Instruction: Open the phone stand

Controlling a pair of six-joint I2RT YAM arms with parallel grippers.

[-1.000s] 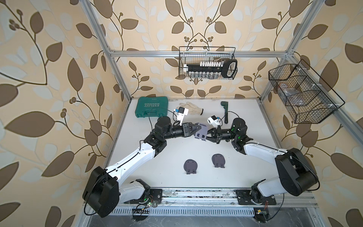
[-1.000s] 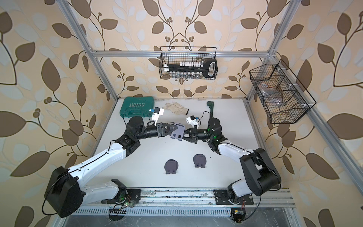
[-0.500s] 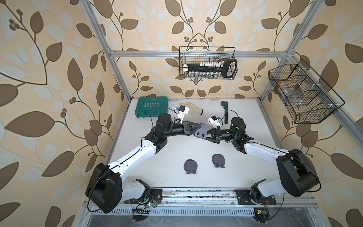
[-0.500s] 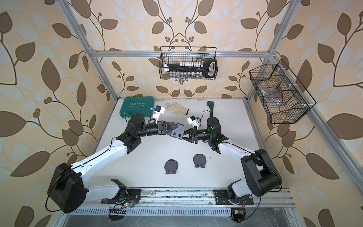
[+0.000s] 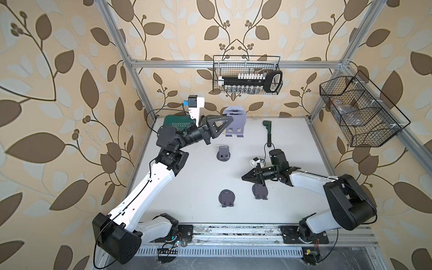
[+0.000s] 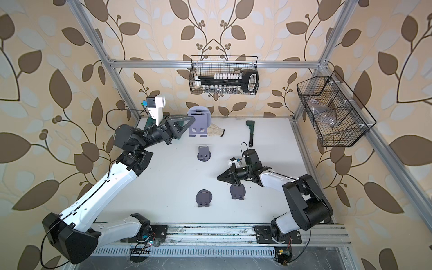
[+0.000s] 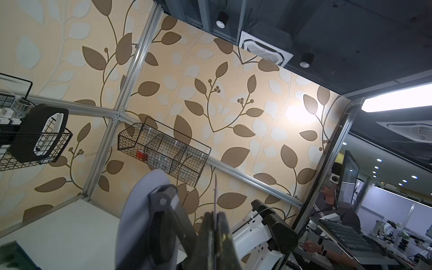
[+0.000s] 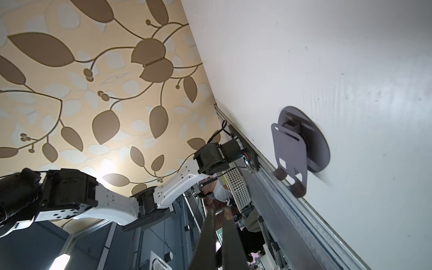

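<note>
the left gripper (image 5: 230,119) is pinching a thin plate of the pale phone stand (image 5: 237,127), holding it up in the air over the middle of the table (image 5: 294,149), well away from the rear wall. the right gripper (image 5: 243,178) is hovering low with its fingers pressed together on nothing, just beside one of three darker stands (image 5: 260,192) lying on the table. another dark stand is lying on the middle of the table between the arms, and a green tool at the back right. a green case (image 5: 174,121) is sitting at the back left corner, half hidden by the left arm. the back wire basket (image 5: 245,56) is holding a black rack (image 5: 245,81) of white pieces. the side wire basket (image 5: 374,131) is carrying clear items i cannot make out.
</note>
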